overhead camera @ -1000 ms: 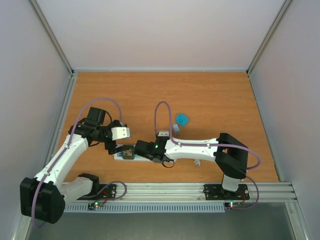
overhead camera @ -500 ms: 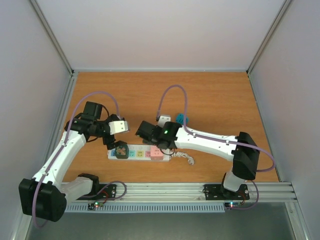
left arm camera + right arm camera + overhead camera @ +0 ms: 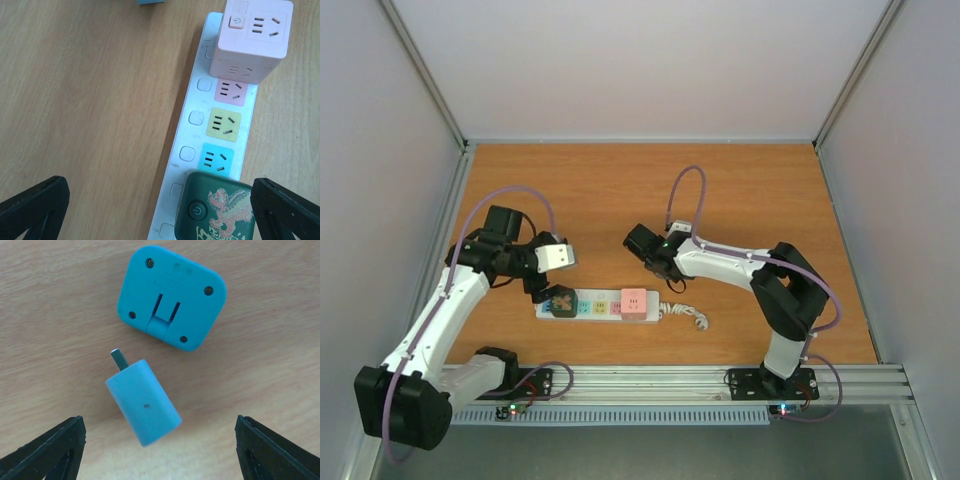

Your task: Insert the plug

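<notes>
A white power strip (image 3: 592,305) lies on the wooden table. A dark green adapter (image 3: 560,301) sits on its left end and a pink cube adapter (image 3: 634,304) on its right end. In the left wrist view the strip (image 3: 191,140) shows free pink, yellow and cyan sockets between the green adapter (image 3: 217,210) and the pink cube (image 3: 255,40). My left gripper (image 3: 160,215) is open above the green adapter, which sits near the right finger (image 3: 287,210). My right gripper (image 3: 160,455) is open above a light blue plug (image 3: 143,401) lying on its side. My left gripper (image 3: 545,290) and right gripper (image 3: 645,252) also show from above.
A blue square adapter (image 3: 171,297) lies face down just beyond the light blue plug. The strip's white cord (image 3: 685,313) curls off its right end. Metal rails and walls edge the table (image 3: 740,190).
My right gripper has left the strip and moved back and right to above the blue plugs. The pink cube stays on the strip. The left arm has shifted only slightly.
</notes>
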Robot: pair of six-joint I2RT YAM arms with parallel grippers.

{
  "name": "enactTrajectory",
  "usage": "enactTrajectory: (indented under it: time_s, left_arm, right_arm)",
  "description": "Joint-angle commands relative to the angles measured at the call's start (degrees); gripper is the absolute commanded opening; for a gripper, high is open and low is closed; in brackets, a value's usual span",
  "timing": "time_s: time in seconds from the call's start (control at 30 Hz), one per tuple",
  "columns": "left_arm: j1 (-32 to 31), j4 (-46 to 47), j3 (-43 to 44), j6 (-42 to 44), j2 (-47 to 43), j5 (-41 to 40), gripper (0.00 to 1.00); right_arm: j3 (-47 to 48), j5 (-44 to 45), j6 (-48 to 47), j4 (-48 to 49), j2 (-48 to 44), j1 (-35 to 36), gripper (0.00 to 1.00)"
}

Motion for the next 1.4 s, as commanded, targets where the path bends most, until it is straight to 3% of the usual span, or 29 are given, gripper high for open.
enactTrajectory:
  time_s: [0.0,0.37,0.47,0.77,0.93,1.0,1.17,1.37]
  left_arm:
    - [0.23,-1.44,1.34,-0.92,-1.68,0.28,1.0]
    - [0.26,-1.75,1.23,-0.84,-2.46,-0.01,1.0]
    - [0.22,-1.83,1.33,-0.9,-2.46,-0.06,1.0]
    - [0.22,-1.85,1.68,-0.81,-2.08,-0.35,1.0]
    - [0.26,-1.31,1.61,-0.88,-1.82,-0.64,1.0]
    - [0.23,-1.17,1.6,-0.55,-1.91,-0.57,1.0]
    - [0.23,0.0,1.37,4.69,-3.76,2.03,1.0]
    - [0.29,8.13,-3.59,15.12,-11.79,8.3,1.0]
  right_arm:
    - [-0.4,3.0,-4.35,6.75,3.96,-1.23,0.82]
    - [-0.62,4.75,-9.38,11.89,9.23,-2.56,0.7]
    - [-0.96,3.19,-10.63,13.83,9.6,-2.56,0.59]
    - [-2.75,2.24,-12.29,17.2,9.38,-2.6,0.38]
    - [-2.3,1.35,-12.48,17.16,8.78,-2.48,0.07]
    - [-1.83,0.16,-12.62,16.62,7.44,-1.96,0.02]
    - [0.79,-9.28,-15.47,14.95,0.08,0.67,0.01]
    - [0.31,-35.68,-20.7,18.67,-10.28,0.84,0.01]
